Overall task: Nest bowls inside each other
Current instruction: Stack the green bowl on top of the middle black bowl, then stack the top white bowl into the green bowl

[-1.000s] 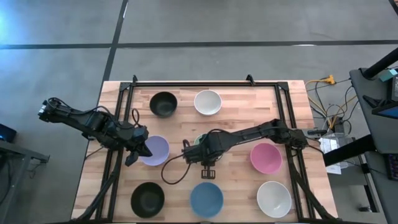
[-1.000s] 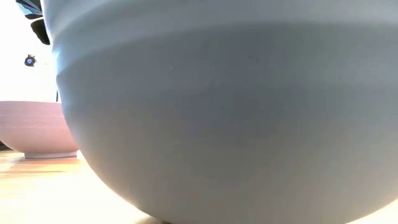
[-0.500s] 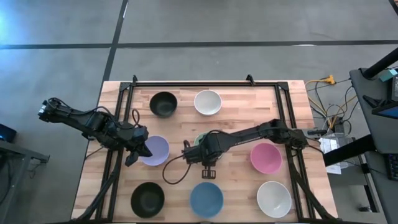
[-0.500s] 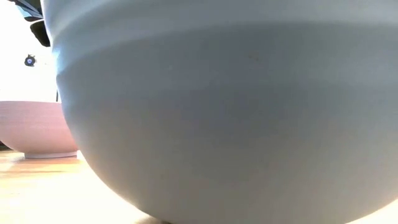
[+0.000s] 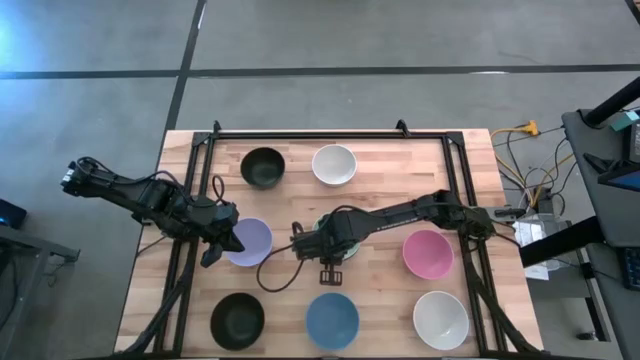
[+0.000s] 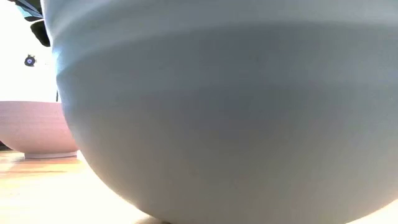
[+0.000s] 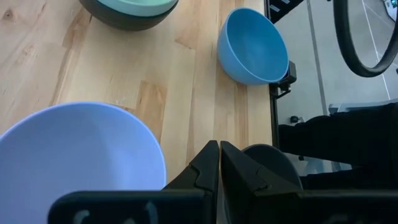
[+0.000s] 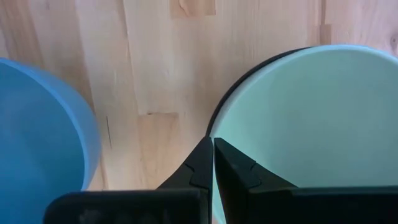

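Eight bowls sit on their bases on the wooden table. A green bowl (image 5: 338, 228) is nested in a black bowl (image 8: 214, 118) at the table's middle, mostly under my right arm. The lavender bowl (image 5: 250, 241) stands left of it, and the blue bowl (image 5: 332, 320) is at the near edge. My right gripper (image 8: 212, 149) is shut, its tips at the near rim of the green and black pair. My left gripper (image 7: 219, 152) is shut, just beside the lavender bowl (image 7: 74, 155) on its near left side. My right gripper's shut fingertips (image 8: 205, 152) stand at the near rim of the green bowl (image 8: 249, 81) and the black bowl under it, coming from above. Whether they touch the rim, I cannot tell.
More single bowls stand around: black (image 5: 262, 167) and white (image 5: 334, 164) at the far side, pink (image 5: 427, 253) at the right, black (image 5: 237, 320) and white (image 5: 440, 320) at the near edge. In the low view the blue bowl's wall (image 6: 217, 112) fills the picture.
My right gripper has shifted slightly toward the table's far left, closer over the green and black pair. No bowl has moved.
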